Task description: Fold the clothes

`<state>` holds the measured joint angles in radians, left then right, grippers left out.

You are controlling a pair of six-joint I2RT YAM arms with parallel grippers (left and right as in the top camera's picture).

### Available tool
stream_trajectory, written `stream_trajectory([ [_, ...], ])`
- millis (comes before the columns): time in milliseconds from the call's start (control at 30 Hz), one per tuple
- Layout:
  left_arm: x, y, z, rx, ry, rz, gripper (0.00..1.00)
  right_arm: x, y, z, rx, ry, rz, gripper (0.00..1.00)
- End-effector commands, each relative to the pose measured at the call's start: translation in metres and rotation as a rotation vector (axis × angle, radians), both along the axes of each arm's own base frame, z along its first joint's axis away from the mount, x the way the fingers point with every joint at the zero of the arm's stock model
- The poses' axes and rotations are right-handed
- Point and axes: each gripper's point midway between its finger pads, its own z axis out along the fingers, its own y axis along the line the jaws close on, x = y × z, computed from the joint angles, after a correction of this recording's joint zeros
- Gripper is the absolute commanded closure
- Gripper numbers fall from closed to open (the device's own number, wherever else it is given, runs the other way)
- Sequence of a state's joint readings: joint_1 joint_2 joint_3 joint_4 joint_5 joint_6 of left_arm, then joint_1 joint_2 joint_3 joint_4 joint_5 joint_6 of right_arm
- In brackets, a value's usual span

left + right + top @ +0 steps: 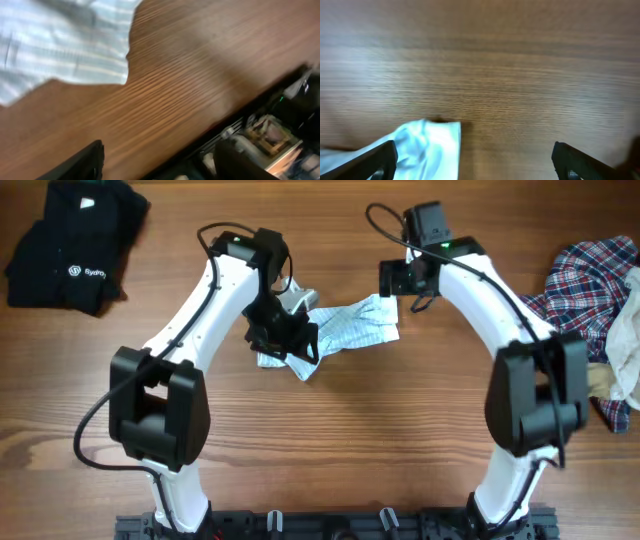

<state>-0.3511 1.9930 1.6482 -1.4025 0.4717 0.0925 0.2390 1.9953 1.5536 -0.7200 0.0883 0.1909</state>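
Both grippers are empty: my left gripper (pixel 157 167) and right gripper (pixel 475 162) stand with fingers apart over the table (pixel 330 440). The striped garment (pixel 350 325) lies crumpled mid-table between them, one corner just beside a right finger (pixel 380 160). Closing from here, I judge, could pinch only that thin edge, or wood, and the cloth slips. Pulling one end alone would bunch it further.
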Motion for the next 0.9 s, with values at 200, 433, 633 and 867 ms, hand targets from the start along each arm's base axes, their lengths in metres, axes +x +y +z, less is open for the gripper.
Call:
stream_trajectory([
  [200,-0.009,0.006,-0.055,0.169,0.183,0.514,0.33,0.004,-0.010,0.021,0.056,-0.042,-0.124,0.00],
  [433,0.012,0.003,-0.062,0.167,0.123,0.606,0.32,0.007,-0.032,0.020,0.125,-0.026,-0.177,0.00],
  [633,0.013,0.005,-0.073,0.172,0.108,0.631,0.30,0.008,-0.034,0.020,0.124,-0.025,-0.163,0.00],
  [867,0.020,0.005,-0.078,0.165,0.077,0.629,0.29,0.006,-0.033,0.020,0.127,-0.017,-0.155,0.00],
])
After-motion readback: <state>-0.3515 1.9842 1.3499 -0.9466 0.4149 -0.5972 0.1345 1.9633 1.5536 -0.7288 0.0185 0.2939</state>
